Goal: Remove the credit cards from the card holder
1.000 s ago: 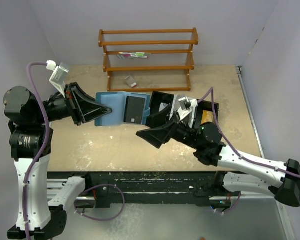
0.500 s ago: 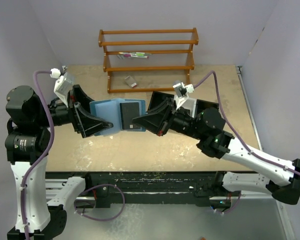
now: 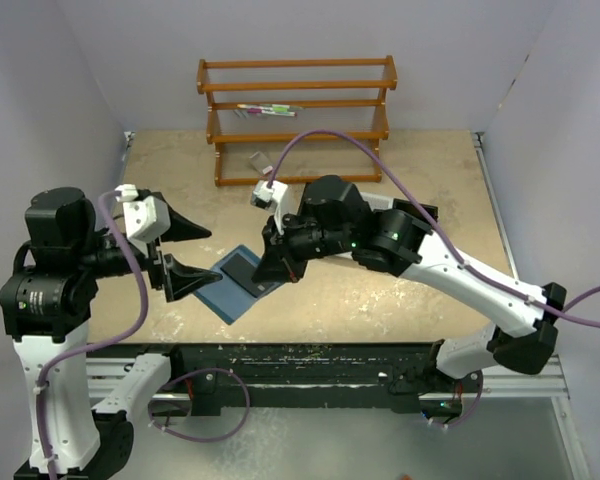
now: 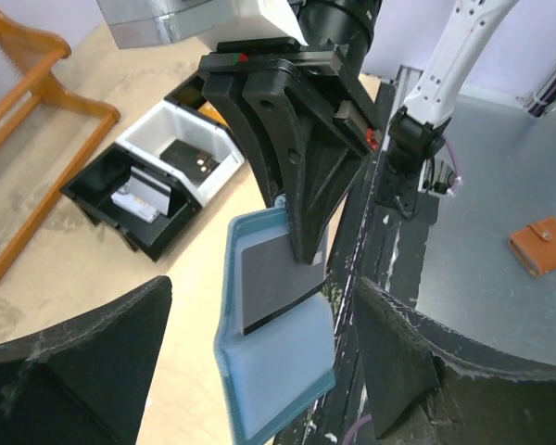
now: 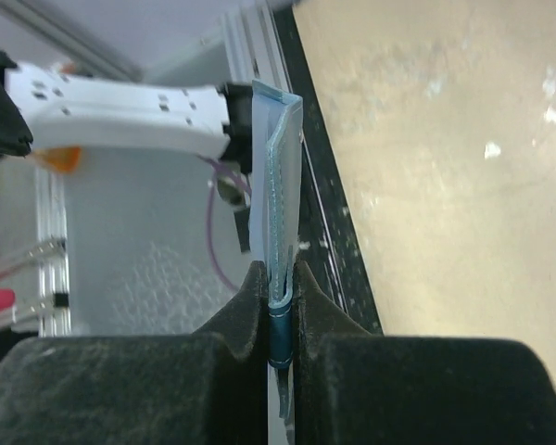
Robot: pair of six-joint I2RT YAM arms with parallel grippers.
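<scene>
The right pincer [image 3: 270, 265] is clamped tight on the open teal card holder [image 4: 283, 371], which extends below its fingertips. The left pincer [image 3: 212, 257] gapes wide and empty just beside it. A dark credit card [image 4: 273, 278] lies inside the holder.

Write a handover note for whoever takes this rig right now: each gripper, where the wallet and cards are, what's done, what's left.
Left gripper: open, empty, facing the card holder's free end.
Right gripper: shut on one edge of the card holder, holding it up near the front edge of the table.
Cards: one dark credit card shows inside the open holder; no others are visible.
Done: holder opened and held out.
Left: pull the card out, probably with the left gripper while the right holds the holder, then check for more.
</scene>
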